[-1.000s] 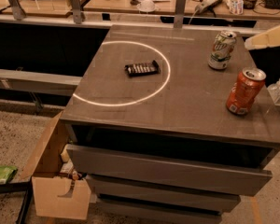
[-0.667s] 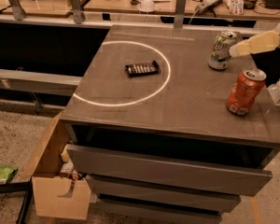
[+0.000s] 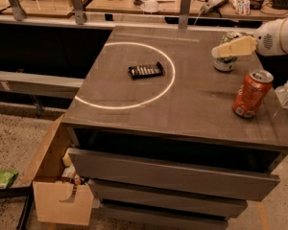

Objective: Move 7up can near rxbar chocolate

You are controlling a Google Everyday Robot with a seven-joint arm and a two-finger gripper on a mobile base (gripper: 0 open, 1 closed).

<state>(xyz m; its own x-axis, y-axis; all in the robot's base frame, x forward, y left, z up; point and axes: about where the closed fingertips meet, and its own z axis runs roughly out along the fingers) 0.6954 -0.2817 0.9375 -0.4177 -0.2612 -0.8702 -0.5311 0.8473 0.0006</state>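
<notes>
The 7up can [image 3: 225, 62], silver-white with green markings, stands upright at the far right of the dark table [image 3: 182, 99]. The rxbar chocolate [image 3: 146, 70], a flat dark bar with a pale lettered middle, lies inside a white circle marked on the table, well to the left of the can. My gripper [image 3: 220, 51] reaches in from the right on a white arm. Its pale fingers [image 3: 233, 48] lie across the upper part of the 7up can, but the can's top still shows.
An orange-red soda can [image 3: 250, 94] stands upright near the table's right edge, in front of the 7up can. Drawers sit under the tabletop. An open cardboard box [image 3: 57, 186] stands on the floor at the lower left. A cluttered bench runs behind the table.
My gripper has moved left from the right edge of the view until it overlaps the upper part of the 7up can. The cans and the bar have not moved.
</notes>
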